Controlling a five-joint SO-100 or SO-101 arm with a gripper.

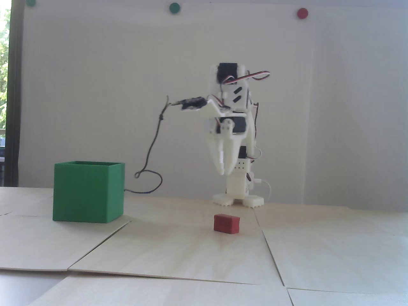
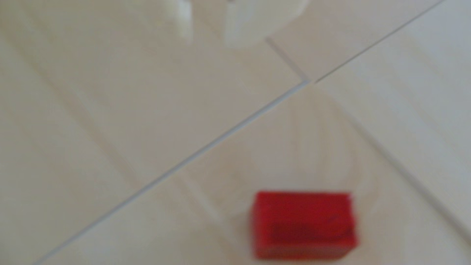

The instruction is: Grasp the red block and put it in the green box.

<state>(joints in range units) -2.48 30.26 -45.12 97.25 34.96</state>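
Green and matte, the green box (image 1: 88,192) is the first thing we meet at the left of the fixed view. It stands upright on the pale wooden worktop (image 1: 178,255), close to the worktop's left edge and toward its far side, its open top level and its thin rim visible. We cannot see into it from this angle. Just behind its right side, a dark cable (image 1: 149,153) loops down along the white wall (image 1: 95,79) and rises to the arm.

Moving right, we come to the white arm (image 1: 232,127), whose base sits at the far edge of the worktop, about midway along it. The gripper (image 1: 224,172) points straight down and hangs well above the surface, holding nothing. In the fixed view its two fingertips look drawn nearly together, with at most a thin slit between them; in the wrist view we see two blurred white fingertips (image 2: 238,28) at the top edge with a narrow gap, so we judge the pincer all but pressed together and empty.

Below and slightly in front of the gripper, the red block (image 1: 226,223) lies flat on the worktop, near the middle, well apart from the green box and beside a seam (image 1: 271,251) between panels. In the wrist view the red block (image 2: 303,225) sits low and right of centre, clear of the fingertips, close to the diagonal seam (image 2: 178,165).

On the wall above, we see two green dots (image 1: 174,7) and, farther right, one red dot (image 1: 302,13).
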